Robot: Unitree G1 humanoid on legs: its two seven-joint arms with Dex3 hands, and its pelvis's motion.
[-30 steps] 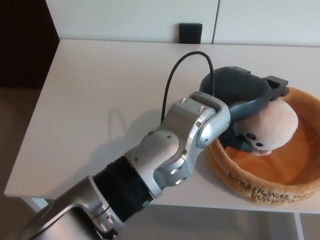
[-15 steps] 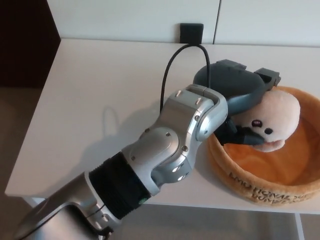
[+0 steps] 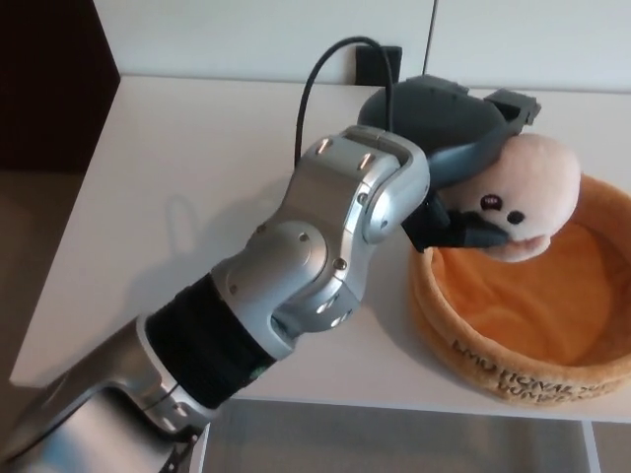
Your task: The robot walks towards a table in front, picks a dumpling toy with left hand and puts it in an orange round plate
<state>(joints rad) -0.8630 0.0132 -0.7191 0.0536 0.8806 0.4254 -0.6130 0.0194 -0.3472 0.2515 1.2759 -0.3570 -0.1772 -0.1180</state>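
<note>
left hand clasping dumpling toy, above orange plate

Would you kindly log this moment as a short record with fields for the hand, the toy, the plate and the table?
left robot hand: shut on the dumpling toy, over the plate's rear-left rim
dumpling toy: cream plush, face towards the camera, held above the plate
orange round plate: plush, on the table's right side, nothing lying in it
table: white
right robot hand: not in view
</note>
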